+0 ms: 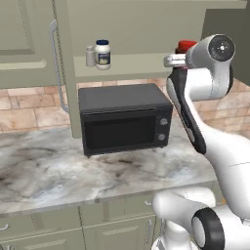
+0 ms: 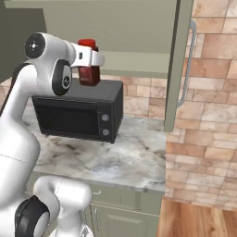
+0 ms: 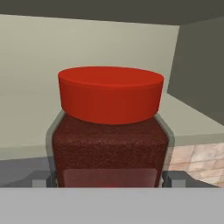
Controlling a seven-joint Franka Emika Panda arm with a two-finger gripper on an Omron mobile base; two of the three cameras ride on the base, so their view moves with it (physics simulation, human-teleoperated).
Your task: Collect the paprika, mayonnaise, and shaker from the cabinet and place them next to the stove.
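The paprika [image 3: 109, 144], a dark red bottle with a bright red cap, sits between my gripper's [image 3: 109, 178] fingertips, which press on its two sides. In the right base view the paprika [image 2: 89, 69] hangs in front of the cabinet's shelf edge, over the microwave, with my gripper [image 2: 90, 59] shut on it. From the left base view just its red cap [image 1: 185, 46] peeks out behind my arm. The mayonnaise [image 1: 102, 54] and the small grey shaker [image 1: 90, 56] stand side by side at the left of the cabinet shelf [image 1: 132, 66]. The stove is out of view.
A black microwave [image 1: 124, 119] stands on the marble counter [image 1: 58, 171] right under the open cabinet. The cabinet door [image 2: 178, 69] with its silver bar handle stands swung out at the right. Brick wall runs behind the counter.
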